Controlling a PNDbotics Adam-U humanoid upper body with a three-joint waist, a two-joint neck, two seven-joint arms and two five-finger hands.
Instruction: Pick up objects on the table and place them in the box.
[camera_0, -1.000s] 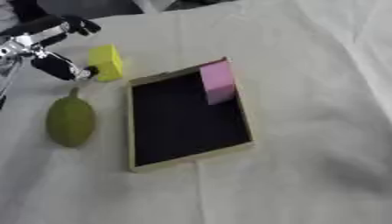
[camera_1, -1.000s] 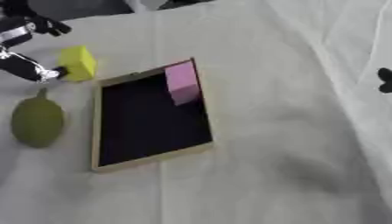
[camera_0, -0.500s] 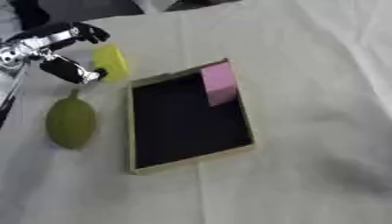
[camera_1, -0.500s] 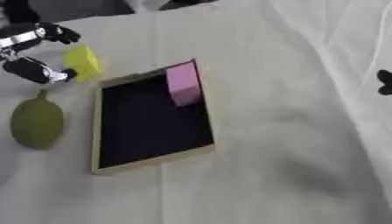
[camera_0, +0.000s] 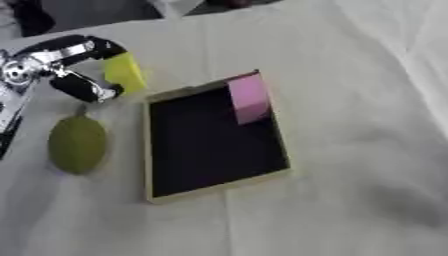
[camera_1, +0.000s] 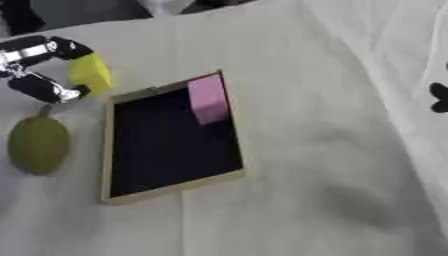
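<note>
A yellow block (camera_0: 122, 73) sits at the upper left of the white cloth, just off the box's far left corner. My left hand (camera_0: 63, 66) comes in from the left, with a finger curled over the block's top and the thumb (camera_0: 84, 88) against its near left side. The flat box (camera_0: 215, 144), dark inside with a tan rim, lies in the middle. A pink block (camera_0: 248, 98) lies inside it at the far right corner. A green oval fruit (camera_0: 77, 145) rests on the cloth left of the box. A small black shape (camera_1: 437, 97) at the right edge may be my right hand.
White wrinkled cloth (camera_0: 350, 165) covers the whole table. Dark shapes (camera_0: 26, 17) show beyond the table's far edge at the top left.
My left hand has moved right and curled its finger and thumb onto the yellow block. The box, pink block and fruit stay where they were.
</note>
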